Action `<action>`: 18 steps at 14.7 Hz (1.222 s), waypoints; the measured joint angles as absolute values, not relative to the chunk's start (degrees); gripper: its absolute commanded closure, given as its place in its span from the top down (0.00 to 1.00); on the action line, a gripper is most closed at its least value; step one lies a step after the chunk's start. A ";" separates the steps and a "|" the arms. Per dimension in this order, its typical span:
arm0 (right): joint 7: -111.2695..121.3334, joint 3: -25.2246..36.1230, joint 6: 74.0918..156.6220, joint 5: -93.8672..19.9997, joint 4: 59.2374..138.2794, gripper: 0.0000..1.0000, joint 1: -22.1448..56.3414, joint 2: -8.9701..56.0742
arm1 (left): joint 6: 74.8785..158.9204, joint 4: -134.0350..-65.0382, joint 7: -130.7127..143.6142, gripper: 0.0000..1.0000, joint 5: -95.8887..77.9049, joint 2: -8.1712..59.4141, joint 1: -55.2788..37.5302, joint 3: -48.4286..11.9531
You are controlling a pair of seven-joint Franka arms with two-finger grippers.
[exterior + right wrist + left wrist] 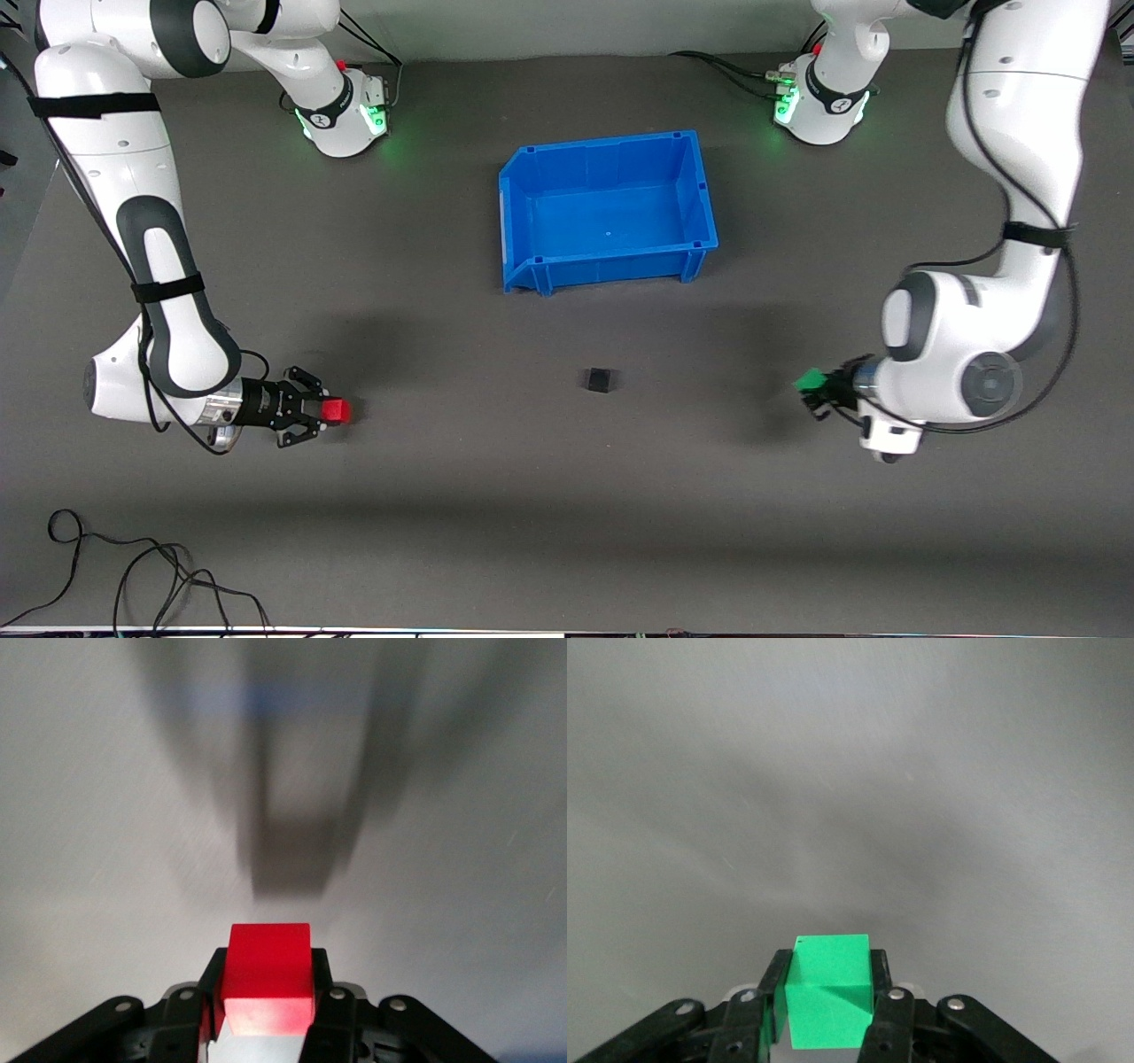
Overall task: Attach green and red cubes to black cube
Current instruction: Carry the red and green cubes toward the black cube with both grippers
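Red cube (336, 410) sits clamped between the fingers of the right gripper (324, 414), low over the dark bench toward the right arm's end, about midway between the base edge and the front-camera edge. Right arm comes down from its base at the bench's top corner and bends so the gripper points along the bench toward the middle. Right wrist view – red cube (267, 973) pinched on both sides by the fingers (320, 992), its shadow thrown on the grey surface ahead.

Blue bin (524, 221) stands mid-bench, closer to the base edge, with nothing in it that I can see. Black cube (600, 380) lies on the bench by itself, nearer the front camera than the bin, approx. between the two grippers and well apart from both.

Green cube (810, 382) is held by the left gripper (817, 392) over the bench toward the left arm's end, level w/ the black cube in the front view. Left wrist view – green cube (829, 990) gripped tight between the fingers (879, 992), bare grey surface ahead of it. Neither coloured cube touches the black one.
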State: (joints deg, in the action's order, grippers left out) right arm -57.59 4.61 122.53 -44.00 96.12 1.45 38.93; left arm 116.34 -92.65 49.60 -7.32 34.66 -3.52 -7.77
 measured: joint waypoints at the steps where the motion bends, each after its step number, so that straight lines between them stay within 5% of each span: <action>1: -60.66 4.54 122.53 -44.03 94.83 0.27 3.52 38.66 | 116.36 -91.86 55.36 0.05 -7.72 35.64 -5.36 -7.79; 10: -92.40 4.31 139.64 -44.12 90.50 0.28 25.88 39.74 | 128.80 -87.93 98.03 0.03 -12.99 40.90 -19.64 -8.14; 18: -105.91 4.32 153.61 -44.13 90.56 0.28 35.42 44.08 | 135.50 -87.89 106.41 0.02 -13.11 44.65 -25.55 -7.73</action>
